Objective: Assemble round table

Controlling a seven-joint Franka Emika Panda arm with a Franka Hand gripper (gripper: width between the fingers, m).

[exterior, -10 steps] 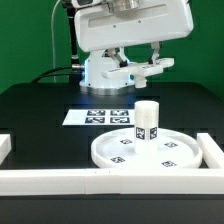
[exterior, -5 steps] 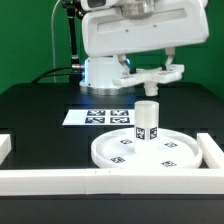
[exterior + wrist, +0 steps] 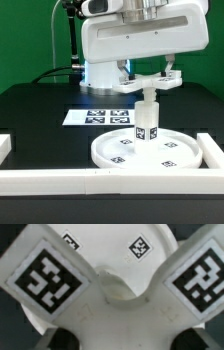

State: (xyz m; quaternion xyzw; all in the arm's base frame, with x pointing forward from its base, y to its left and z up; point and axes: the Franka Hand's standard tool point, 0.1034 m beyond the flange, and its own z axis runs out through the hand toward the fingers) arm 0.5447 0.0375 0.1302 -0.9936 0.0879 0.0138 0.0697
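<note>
My gripper (image 3: 148,70) is shut on the white cross-shaped piece (image 3: 150,83) and holds it directly above the short thick post (image 3: 147,124). The piece's lower hub is at or just over the post's top; I cannot tell if they touch. The post stands upright on the large rimmed disc (image 3: 172,156), at about the disc's middle in the exterior view. In the wrist view the cross-shaped piece (image 3: 115,297) fills the picture with two big tags. My gripper (image 3: 124,340) holds it between dark fingers (image 3: 52,338). The disc (image 3: 105,241) shows beyond it.
The marker board (image 3: 92,116) lies flat behind the disc. A long white rail (image 3: 60,181) runs along the front. Another rail (image 3: 212,151) stands at the exterior view's right of the disc. A short white end (image 3: 4,146) shows at the left edge.
My gripper has moved down and toward the exterior view's right with the cross-shaped piece, bringing it from behind the post to right over it. Post and disc have not moved.
</note>
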